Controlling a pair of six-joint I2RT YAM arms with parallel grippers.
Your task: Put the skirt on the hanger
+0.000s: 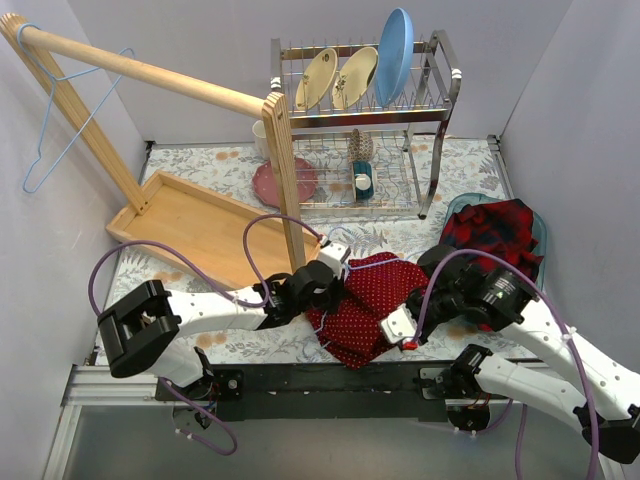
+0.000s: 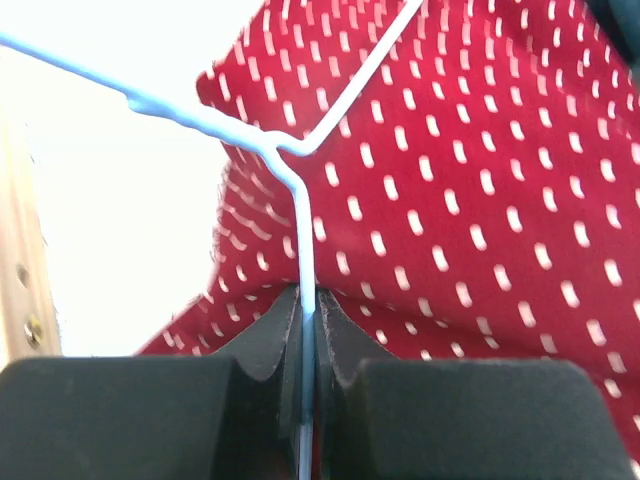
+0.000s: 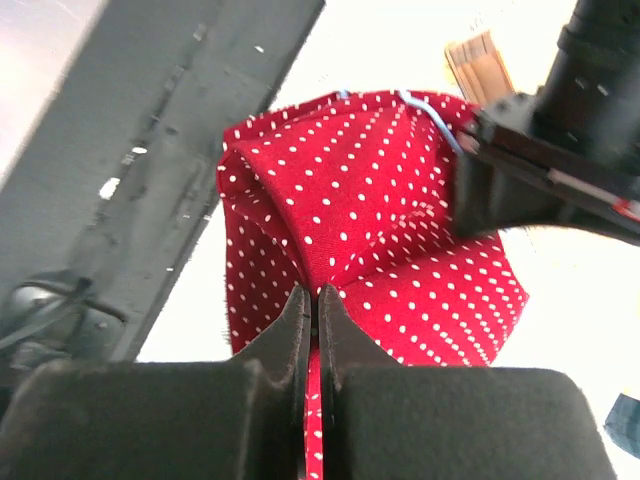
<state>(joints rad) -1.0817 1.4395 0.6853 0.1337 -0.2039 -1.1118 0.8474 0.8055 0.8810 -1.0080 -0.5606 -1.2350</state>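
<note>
Skirt [image 1: 365,305] of red fabric with tiny white polka dots, crumpled on floral-patterned counter [image 1: 250,345] near front edge, between both arms.

Left tool [image 1: 343,262] at skirt's far-left edge, fingers pressed together on thin pale-blue wire hanger [image 2: 303,230]. Seen from left wrist: wire rising straight out of the closed jaws, then forking, one branch slanting up across the dotted cloth, the other running off left past the fabric's edge. Cloth lying directly behind and right of the wire, touching it.

Right tool [image 1: 392,325] at skirt's near-right side, clamped shut on a raised fold of the dotted fabric. Seen from right wrist: a strip of cloth pinched between the fingers, rest of skirt spreading beyond the tips toward the left tool.

Red-and-dark plaid shirt [image 1: 490,232] to the right, apart from skirt. Second wire hanger [image 1: 55,110] hung on wooden rail, far left.
</note>
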